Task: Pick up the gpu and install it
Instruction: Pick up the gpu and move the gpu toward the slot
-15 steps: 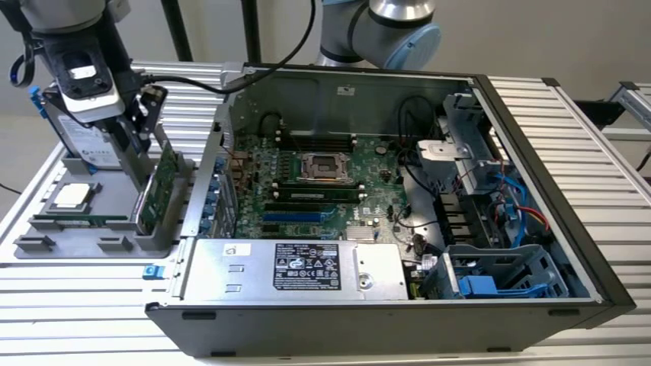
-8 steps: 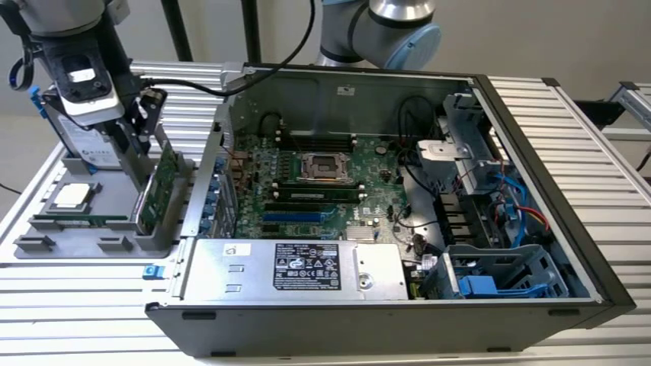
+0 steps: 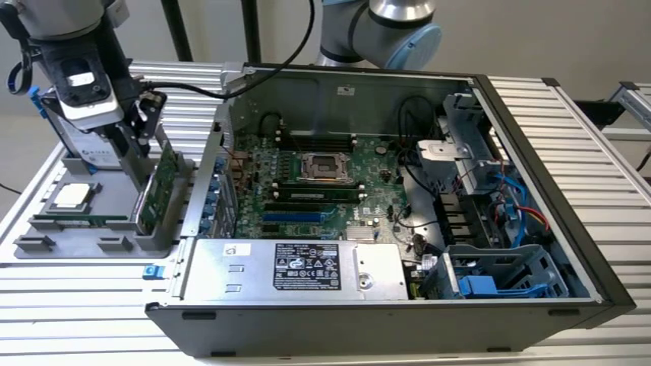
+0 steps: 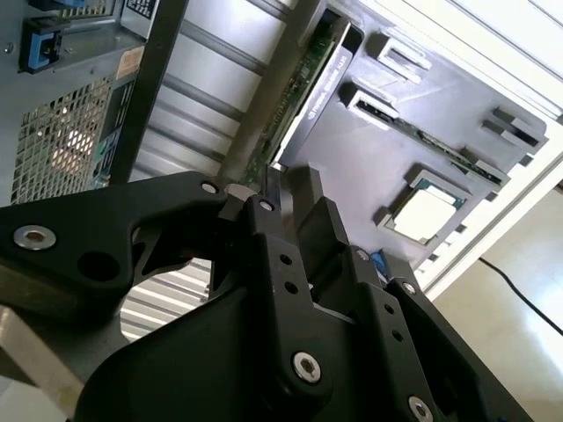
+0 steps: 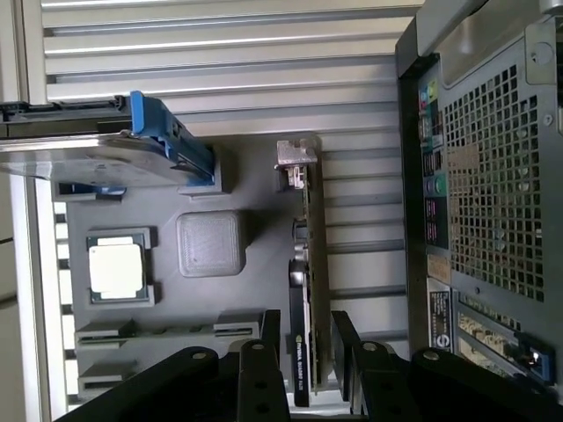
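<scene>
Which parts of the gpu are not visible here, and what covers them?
- Exterior view: one face of the gpu is turned away from the camera; its far end is behind the gripper.
- First wrist view: its near end, behind the gripper.
- Second wrist view: most of its length, behind the gripper.

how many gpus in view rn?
1. The gpu stands on edge in the gray tray, to the exterior view's left of the open case, with the gripper at one end. Parts of the case interior are hidden, so another could be out of sight.
</scene>
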You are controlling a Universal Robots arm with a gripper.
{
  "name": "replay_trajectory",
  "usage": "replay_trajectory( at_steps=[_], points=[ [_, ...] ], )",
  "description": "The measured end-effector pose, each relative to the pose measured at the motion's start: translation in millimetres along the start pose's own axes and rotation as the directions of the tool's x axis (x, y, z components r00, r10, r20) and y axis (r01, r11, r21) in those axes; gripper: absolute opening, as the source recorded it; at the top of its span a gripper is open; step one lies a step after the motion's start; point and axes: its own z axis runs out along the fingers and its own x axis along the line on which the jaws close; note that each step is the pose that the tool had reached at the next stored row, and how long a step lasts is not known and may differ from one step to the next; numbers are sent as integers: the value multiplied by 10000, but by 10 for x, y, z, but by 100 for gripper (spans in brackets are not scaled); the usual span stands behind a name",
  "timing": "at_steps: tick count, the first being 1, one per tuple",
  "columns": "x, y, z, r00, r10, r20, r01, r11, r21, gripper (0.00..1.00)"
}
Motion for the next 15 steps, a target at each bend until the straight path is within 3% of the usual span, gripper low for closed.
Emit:
replay_trajectory(
  at_steps=[15],
  points=[
    [-4,-59,30,10000,1,0,-1,10000,-1,100]
  ],
)
